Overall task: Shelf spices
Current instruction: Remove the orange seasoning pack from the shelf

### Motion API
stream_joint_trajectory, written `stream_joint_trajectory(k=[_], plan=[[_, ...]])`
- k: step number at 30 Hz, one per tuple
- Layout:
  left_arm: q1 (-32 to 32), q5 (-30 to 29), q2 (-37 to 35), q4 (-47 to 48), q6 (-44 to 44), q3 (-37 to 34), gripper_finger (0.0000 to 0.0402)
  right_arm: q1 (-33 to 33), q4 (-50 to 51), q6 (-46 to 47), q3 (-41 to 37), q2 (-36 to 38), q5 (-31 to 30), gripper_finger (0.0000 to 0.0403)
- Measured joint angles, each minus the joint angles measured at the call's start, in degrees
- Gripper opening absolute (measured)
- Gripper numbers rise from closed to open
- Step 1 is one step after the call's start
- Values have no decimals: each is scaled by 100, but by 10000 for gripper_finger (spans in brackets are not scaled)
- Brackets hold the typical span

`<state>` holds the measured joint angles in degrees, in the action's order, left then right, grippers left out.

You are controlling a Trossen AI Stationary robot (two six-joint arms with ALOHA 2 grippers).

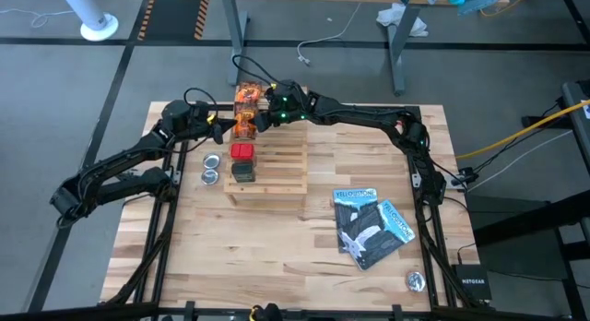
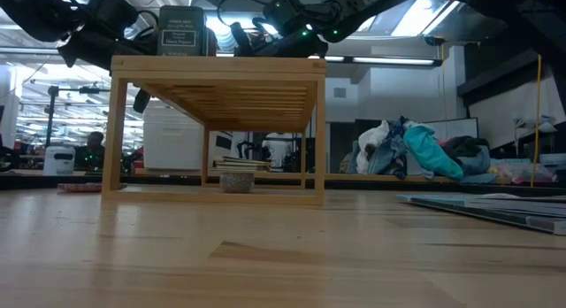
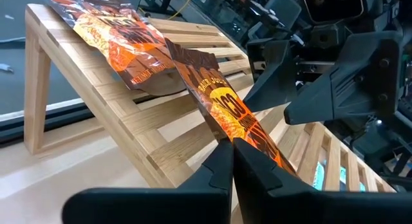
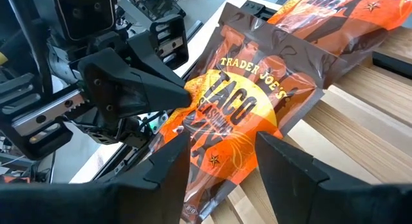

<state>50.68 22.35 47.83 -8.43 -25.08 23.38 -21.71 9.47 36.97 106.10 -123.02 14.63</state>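
Though not finished by the look of it, judged well along. Found left jaws pressed together, clamped on the thin edge of one orange-brown packet (image 3: 238,114) at the far left corner of the shelf (image 1: 281,169). Found right jaws apart, one finger on either side of the same packet from the opposite side, not gripping it as far as can be told. Saw the packet lying slantwise over the slats, held and not yet released, so counted as not placed. Just beyond it, noted a second orange-brown packet (image 3: 122,37) lying loose on the slats at the far end; could not rule out a third beneath the crinkled foil. Moving nearer along the left side of the shelf: one red box (image 1: 242,152), then one dark grey box (image 1: 242,172) just beside it, both set on the slats and counted as done. Spotted no spice package lying loose on the tabletop (image 1: 277,256), so probably only the held packet left to settle and let go. Count off the shelf: two round silver tins (image 1: 211,169) close together left of the shelf, a third silver tin (image 1: 415,281) near the right front corner, and two blue-and-black booklets (image 1: 369,224) overlapping on the right, well apart from the shelf.
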Motion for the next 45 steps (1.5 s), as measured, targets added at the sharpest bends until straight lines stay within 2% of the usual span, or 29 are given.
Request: stream_joint_trajectory(k=[6, 18, 20, 27, 34, 45], plan=[[0, 0, 0, -51, 2, 0, 1, 1, -72, -142, 0, 0, 0, 168], [-4, -2, 0, -171, -1, 0, 0, 0, -348, -227, 0, 2, -2, 20], [-2, -2, 0, -175, 8, -2, 0, 0, -356, -298, 0, 2, 0, 6], [-2, -4, 0, -184, 17, -2, 0, 0, -792, -299, 0, 2, 0, 32], [-1, -27, 0, -744, -4, -2, 0, -4, -1352, -285, 2, 4, 294, 5], [63, -94, -44, -946, 45, -2, 0, -17, -2121, -284, 2, 12, 556, 5]])
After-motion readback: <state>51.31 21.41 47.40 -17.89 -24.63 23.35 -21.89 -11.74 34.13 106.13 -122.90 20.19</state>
